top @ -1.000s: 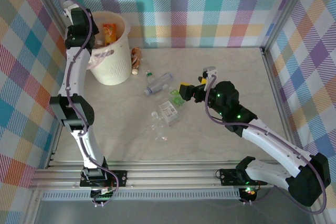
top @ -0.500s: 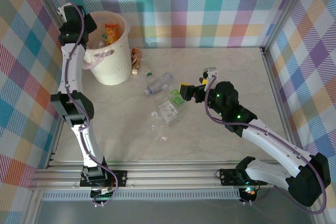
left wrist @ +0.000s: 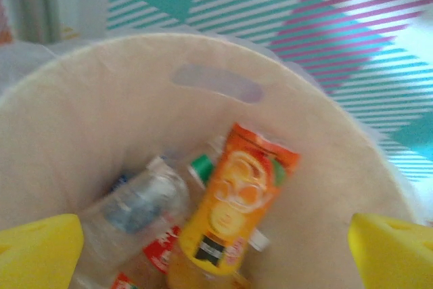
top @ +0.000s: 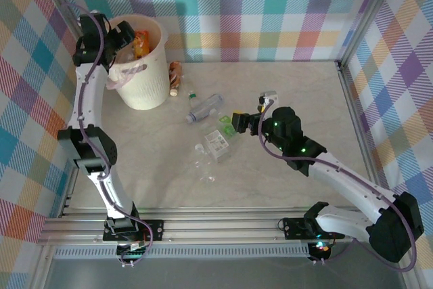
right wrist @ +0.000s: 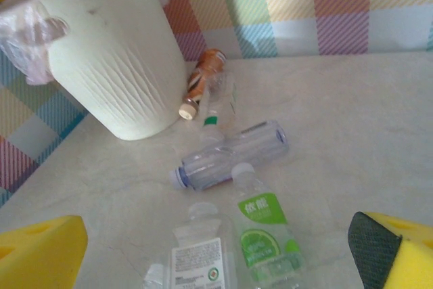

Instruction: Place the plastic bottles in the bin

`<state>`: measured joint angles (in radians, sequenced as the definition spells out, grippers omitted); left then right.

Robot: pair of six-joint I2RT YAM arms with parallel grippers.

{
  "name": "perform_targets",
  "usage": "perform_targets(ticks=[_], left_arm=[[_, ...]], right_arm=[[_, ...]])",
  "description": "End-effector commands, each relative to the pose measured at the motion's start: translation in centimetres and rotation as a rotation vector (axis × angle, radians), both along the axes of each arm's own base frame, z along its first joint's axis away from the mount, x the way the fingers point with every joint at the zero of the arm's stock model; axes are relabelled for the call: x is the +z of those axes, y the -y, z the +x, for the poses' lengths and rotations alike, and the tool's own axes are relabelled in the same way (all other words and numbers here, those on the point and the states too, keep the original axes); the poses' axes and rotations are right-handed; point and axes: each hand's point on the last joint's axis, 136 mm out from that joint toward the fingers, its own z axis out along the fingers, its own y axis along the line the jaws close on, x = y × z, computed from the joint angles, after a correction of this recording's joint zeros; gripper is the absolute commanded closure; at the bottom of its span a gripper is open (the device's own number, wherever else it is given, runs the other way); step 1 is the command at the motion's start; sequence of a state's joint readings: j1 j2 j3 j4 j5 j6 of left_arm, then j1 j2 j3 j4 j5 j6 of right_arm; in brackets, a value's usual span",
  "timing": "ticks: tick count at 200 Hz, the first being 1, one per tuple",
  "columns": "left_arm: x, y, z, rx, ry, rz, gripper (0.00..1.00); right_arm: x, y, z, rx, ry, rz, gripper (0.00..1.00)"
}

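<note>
The bin (top: 143, 72) stands at the back left, cream-white with a bag liner. My left gripper (top: 124, 34) hangs open over its mouth, nothing between its yellow fingers. In the left wrist view the bin's inner wall (left wrist: 101, 120) surrounds an orange-labelled bottle (left wrist: 237, 201), a clear bottle (left wrist: 135, 204) and a red-labelled one (left wrist: 159, 252) below my open left gripper (left wrist: 216, 254). Several plastic bottles lie on the table: a brown one (right wrist: 203, 76), a clear blue-capped one (right wrist: 233, 153), a green-labelled one (right wrist: 264, 235) and a white-labelled one (right wrist: 199, 258). My right gripper (right wrist: 216, 255) is open well above these.
The checked back wall (top: 257, 5) runs close behind the bin. A metal frame post (top: 352, 38) and the right wall bound the table. A small clear bottle (top: 203, 164) lies nearer the front. The marble tabletop (top: 304, 93) spreads to the right.
My left gripper has opened wide over the bin and its wrist has swung slightly right over the opening. My right gripper has sunk slightly toward the bottles on the table.
</note>
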<state>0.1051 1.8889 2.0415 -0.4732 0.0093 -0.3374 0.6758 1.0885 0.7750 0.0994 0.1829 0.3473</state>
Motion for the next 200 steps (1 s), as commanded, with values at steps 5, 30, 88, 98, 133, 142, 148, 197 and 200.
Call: perform_targets(ticks=[5, 30, 88, 98, 133, 142, 148, 197, 200], left_arm=[[5.3, 3.2, -1.6, -0.113, 0.172, -0.102, 0.0], [5.1, 4.5, -2.9, -0.158, 0.175, -0.19, 0.0], [3.3, 9.9, -8.2, -0.201, 0.144, -0.257, 0.0], [2.3, 10.8, -9.4, -0.207, 0.129, -0.275, 0.0], [-1.8, 13.1, -12.8, -0.221, 0.063, -0.407, 0.0], [-2.6, 13.4, -13.5, -0.221, 0.036, -0.448, 0.0], [-2.8, 13.5, -14.0, -0.226, 0.024, -0.466, 0.0], [-5.8, 12.9, -17.4, -0.179, -0.077, -0.473, 0.0], [-5.9, 12.9, -17.6, -0.178, -0.082, -0.477, 0.0]], right_arm=[[-2.7, -0.2, -0.4, -0.003, -0.086, -0.003, 0.0], [-5.1, -0.5, -0.8, 0.007, -0.177, -0.014, 0.0], [-9.3, -2.4, -2.4, 0.103, -0.278, -0.046, 0.0], [-10.0, -3.1, -2.8, 0.135, -0.293, -0.073, 0.0], [-12.9, -5.5, -4.5, 0.239, -0.296, -0.203, 0.0], [-13.5, -5.9, -4.7, 0.256, -0.295, -0.23, 0.0], [-13.9, -6.2, -4.8, 0.269, -0.292, -0.25, 0.0], [-16.4, -7.8, -4.3, 0.264, -0.263, -0.373, 0.0], [-16.6, -7.9, -4.2, 0.262, -0.265, -0.373, 0.0]])
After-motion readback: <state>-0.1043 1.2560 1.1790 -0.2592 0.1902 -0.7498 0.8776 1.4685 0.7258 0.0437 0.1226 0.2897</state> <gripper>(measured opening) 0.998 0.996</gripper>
